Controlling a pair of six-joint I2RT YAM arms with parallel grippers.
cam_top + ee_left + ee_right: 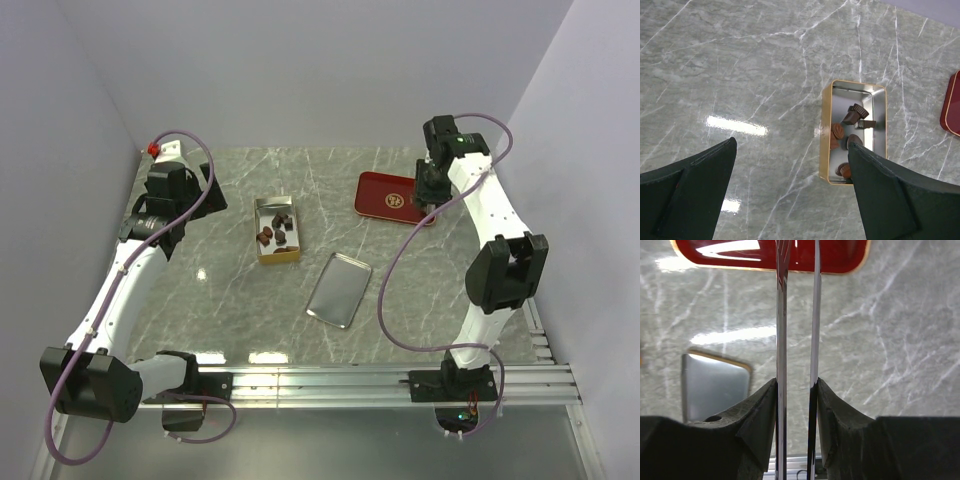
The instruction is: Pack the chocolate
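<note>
Your chocolate [855, 113] lay in the tin [825, 135], whose long axis ran near-to-far, just right of your wide-spread left gripper [791, 145], the nearer one, while your right gripper [796, 382] hung over the tray [840, 255], jaws narrow, gripping metal tongs.

Worktop [230, 300]: glossy, marble-patterned. Tin [825, 142]: gold exterior, reflective metal interior; chocolate [837, 131] partly ridged, dull brown. Tray [378, 195]: glossy red.

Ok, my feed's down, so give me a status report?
Left fingers wide open, holding nothing, apart from gold tin. Right fingers narrowly apart, metal tongs between, by red tray. Chocolate in tin, lid off beside it.
</note>
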